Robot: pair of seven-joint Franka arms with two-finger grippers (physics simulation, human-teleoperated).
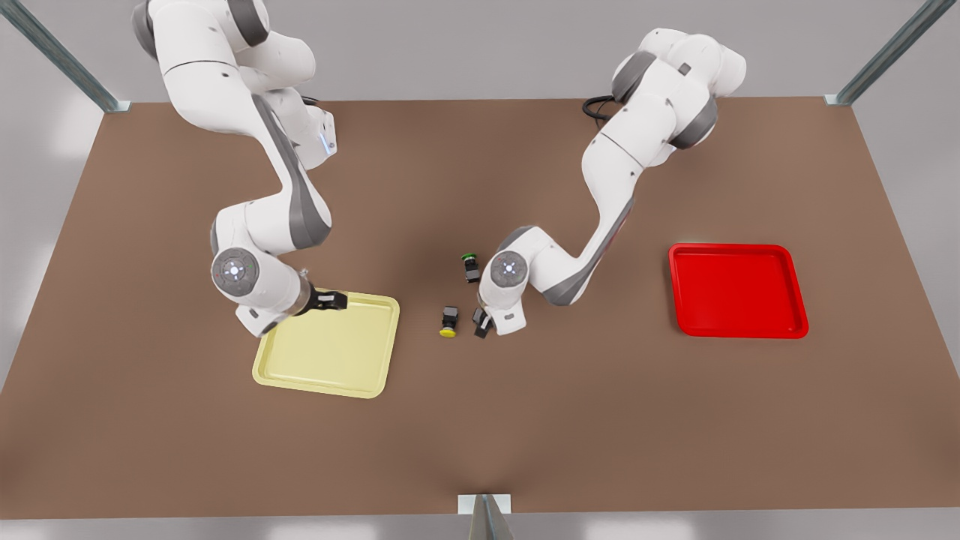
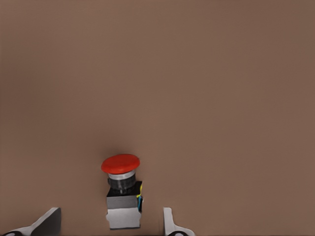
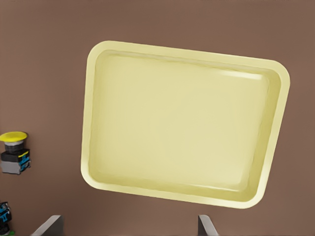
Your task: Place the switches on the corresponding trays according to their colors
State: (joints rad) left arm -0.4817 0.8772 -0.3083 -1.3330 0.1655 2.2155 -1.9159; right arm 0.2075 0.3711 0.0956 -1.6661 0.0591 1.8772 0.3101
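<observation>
Two trays [image 1: 739, 292], three switches [image 1: 448, 321]; both grippers' jaws spread, left gripper [image 2: 110, 227] straddling red-capped switch [image 2: 122, 191]

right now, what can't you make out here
1. Front view: the left gripper hides the red switch cap.
2. Left wrist view: the edge cuts off the fingers, so contact with the switch is unclear.
3. Front view: the right gripper height above the yellow tray is unclear.

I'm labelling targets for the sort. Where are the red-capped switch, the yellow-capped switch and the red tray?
red-capped switch [image 2: 120, 163], left wrist view, on its round red cap.
yellow-capped switch [image 1: 448, 332], front view, on its yellow cap.
red tray [image 1: 736, 291], front view, on its bare floor.
</observation>
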